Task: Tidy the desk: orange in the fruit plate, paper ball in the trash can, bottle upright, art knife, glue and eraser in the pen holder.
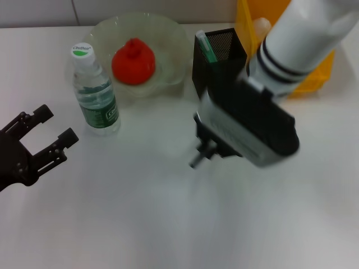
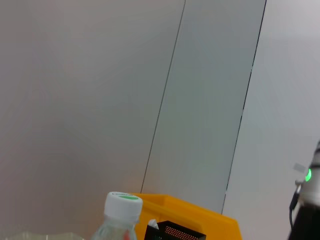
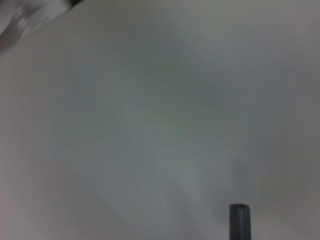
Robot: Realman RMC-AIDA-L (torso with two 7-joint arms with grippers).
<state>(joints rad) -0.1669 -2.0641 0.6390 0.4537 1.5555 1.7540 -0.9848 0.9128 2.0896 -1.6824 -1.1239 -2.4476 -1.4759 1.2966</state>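
Red-orange orange [image 1: 133, 61] sits in the plate [image 1: 168, 42]; bottle [image 1: 95, 92] upright. We see left gripper [image 1: 52, 132] open; right gripper [image 1: 202, 154] hangs before the holder [image 1: 227, 47], closed on something.

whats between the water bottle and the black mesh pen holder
In the head view, the pale green ruffled fruit plate with the red-orange orange sits between the clear green-labelled bottle and the black mesh pen holder.

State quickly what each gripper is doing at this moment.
Left gripper: open, empty, over the table beside the bottle.
Right gripper: closed on something.
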